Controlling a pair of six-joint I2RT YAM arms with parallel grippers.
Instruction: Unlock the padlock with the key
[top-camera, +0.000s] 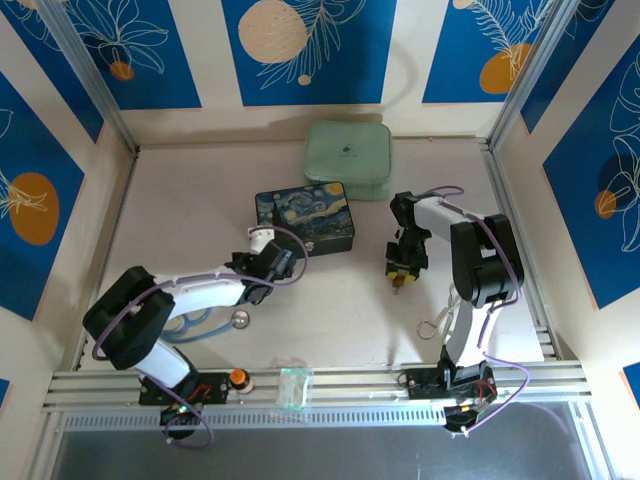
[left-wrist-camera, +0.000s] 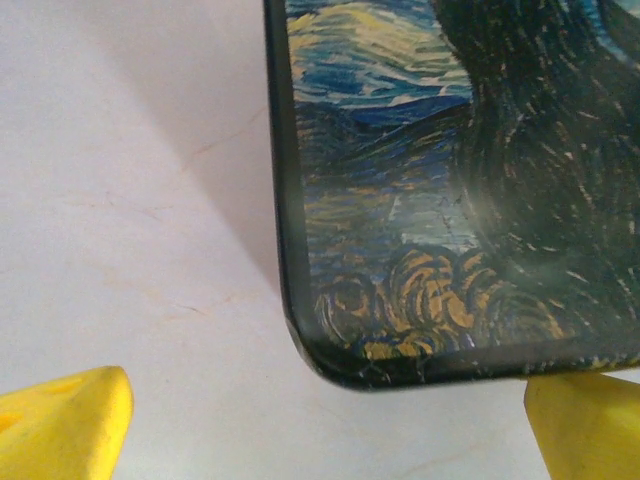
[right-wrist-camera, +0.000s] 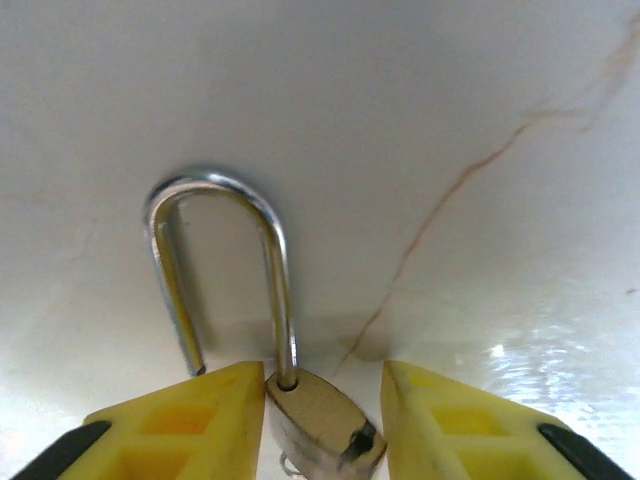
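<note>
Top view: L hand (top-camera: 278, 260) sits at the lower-left corner of the painted tin (top-camera: 303, 218), centre frame; R hand (top-camera: 400, 274) tips down at the surface (top-camera: 340, 310), right of centre; tin lid shut, green box (top-camera: 348, 158) up top shut too, contents hidden; clear tub (top-camera: 296, 386) on the bottom rail, can't tell what's in it.

L wrist: fingers wide apart, nothing held, tin corner btwn them.

R wrist: padlock (right-wrist-camera: 322, 425) bottom centre, brass body btwn part-spread fingers, close to both pads; clamped or loose, can't tell; shackle (right-wrist-camera: 215, 260) looks open, one leg free; silvery bit (right-wrist-camera: 285, 462) under the body, maybe the key, too small to tell. Reads like a set-down: I'd spread wider, then lift straight w/o snagging that loop.
</note>
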